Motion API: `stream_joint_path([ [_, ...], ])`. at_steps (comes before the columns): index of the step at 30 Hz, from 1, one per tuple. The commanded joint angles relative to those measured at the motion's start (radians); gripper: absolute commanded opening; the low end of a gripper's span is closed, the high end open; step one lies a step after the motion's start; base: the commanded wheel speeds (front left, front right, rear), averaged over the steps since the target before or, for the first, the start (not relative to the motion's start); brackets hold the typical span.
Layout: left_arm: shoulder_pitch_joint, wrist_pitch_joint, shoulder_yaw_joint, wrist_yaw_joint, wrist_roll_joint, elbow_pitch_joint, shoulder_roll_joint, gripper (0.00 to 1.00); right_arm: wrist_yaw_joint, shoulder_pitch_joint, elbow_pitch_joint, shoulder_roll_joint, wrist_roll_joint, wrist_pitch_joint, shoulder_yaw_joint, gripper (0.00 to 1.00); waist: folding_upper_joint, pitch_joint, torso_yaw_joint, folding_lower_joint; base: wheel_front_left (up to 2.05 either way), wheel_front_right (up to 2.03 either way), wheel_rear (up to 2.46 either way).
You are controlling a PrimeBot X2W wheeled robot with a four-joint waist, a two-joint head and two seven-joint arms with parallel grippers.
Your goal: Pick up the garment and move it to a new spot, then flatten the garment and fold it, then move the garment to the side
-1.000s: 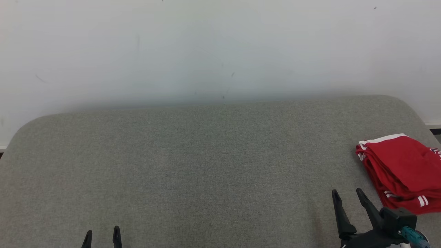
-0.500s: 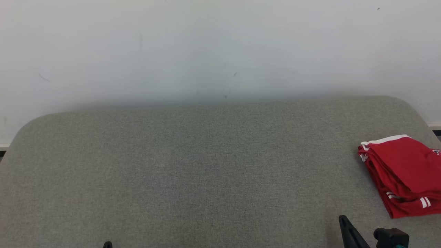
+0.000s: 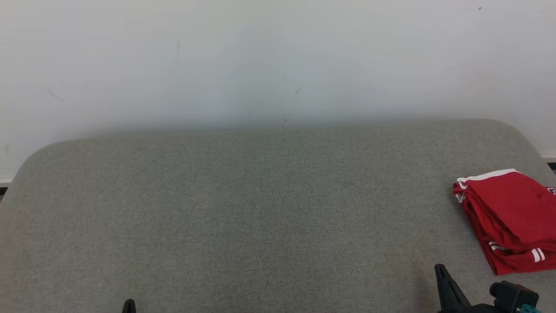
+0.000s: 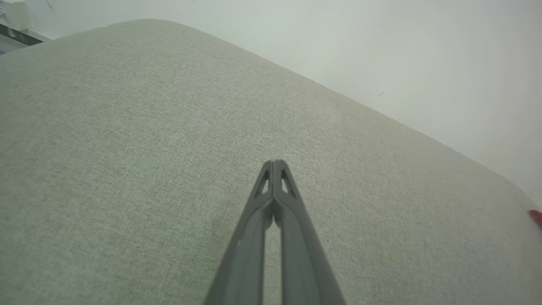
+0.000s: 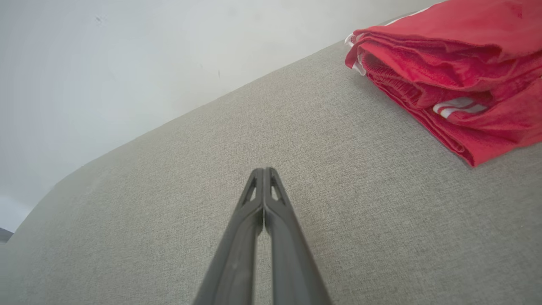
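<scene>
The garment [image 3: 510, 217] is red with white stripes and lies folded in a stack at the right edge of the grey padded surface [image 3: 260, 208]; the right wrist view has it at the upper right [image 5: 457, 63]. My right gripper [image 5: 263, 170] is shut with nothing in it, hovering over bare fabric to the left of the garment and apart from it; in the head view it pokes up at the lower right [image 3: 441, 269]. My left gripper [image 4: 274, 162] is also shut and empty, over the left part of the surface, its tip just showing at the bottom edge [image 3: 129, 303].
A white wall [image 3: 278, 61] rises right behind the surface's far edge. The surface has rounded corners at the far left [image 3: 39, 152] and far right [image 3: 517, 130]. A dark strip of floor edge [image 4: 17, 36] shows past the far corner.
Both grippers have closed from open and dropped toward the bottom of the head view. The garment has stayed in place; the camera shifted slightly.
</scene>
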Motion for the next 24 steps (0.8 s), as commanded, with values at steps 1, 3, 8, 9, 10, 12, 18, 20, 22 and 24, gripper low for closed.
stream_joint_path([
  [1,-0.031,0.009,0.005,-0.007,-0.047,-0.020,0.004,0.00,0.000,-0.031,-0.020,0.001,0.043,0.008,-0.010,0.00,0.0000,0.001,0.000,0.0000,0.00,0.00,0.00],
  [3,-0.036,0.018,0.006,-0.007,-0.081,-0.022,0.005,0.00,0.000,-0.034,-0.024,0.003,0.074,0.014,-0.014,0.00,0.0000,0.002,0.001,0.0000,0.00,0.00,0.00],
  [8,-0.047,0.034,0.008,-0.009,-0.146,-0.025,0.005,0.00,0.000,-0.038,-0.031,0.007,0.134,0.025,-0.022,0.00,0.0000,0.004,0.001,0.0000,0.00,0.00,0.00],
  [9,-0.049,0.038,0.008,-0.009,-0.161,-0.026,0.005,0.00,0.000,-0.039,-0.032,0.008,0.149,0.028,-0.025,0.00,0.0000,0.005,0.001,0.0000,0.00,0.00,0.00],
  [10,-0.051,0.042,0.009,-0.009,-0.176,-0.027,0.005,0.00,0.000,-0.040,-0.033,0.009,0.163,0.031,-0.026,0.00,0.0000,0.005,0.001,0.0000,0.00,0.00,0.00],
  [12,-0.056,0.050,0.010,-0.010,-0.208,-0.028,0.006,0.00,0.000,-0.043,-0.036,0.011,0.191,0.037,-0.030,0.00,0.0000,0.007,0.002,0.0000,0.00,0.00,0.00],
  [18,-0.070,0.072,0.013,-0.013,-0.294,-0.032,0.006,0.00,0.000,-0.050,-0.045,0.017,0.272,0.053,-0.042,0.00,0.0000,0.010,0.003,0.0000,0.00,0.00,0.00],
  [20,-0.073,0.079,0.013,-0.013,-0.322,-0.033,0.007,0.00,0.000,-0.052,-0.048,0.019,0.298,0.058,-0.046,0.00,0.0000,0.011,0.003,0.0000,0.00,0.00,0.00],
  [22,-0.078,0.086,0.014,-0.014,-0.349,-0.034,0.007,0.00,0.000,-0.053,-0.051,0.021,0.324,0.062,-0.049,0.00,0.0000,0.012,0.003,0.0000,0.00,0.00,0.00],
  [24,-0.083,0.093,0.015,-0.015,-0.376,-0.035,0.007,0.00,0.000,-0.054,-0.054,0.023,0.348,0.068,-0.053,0.00,0.0000,0.013,0.004,0.0000,0.00,0.00,0.00],
])
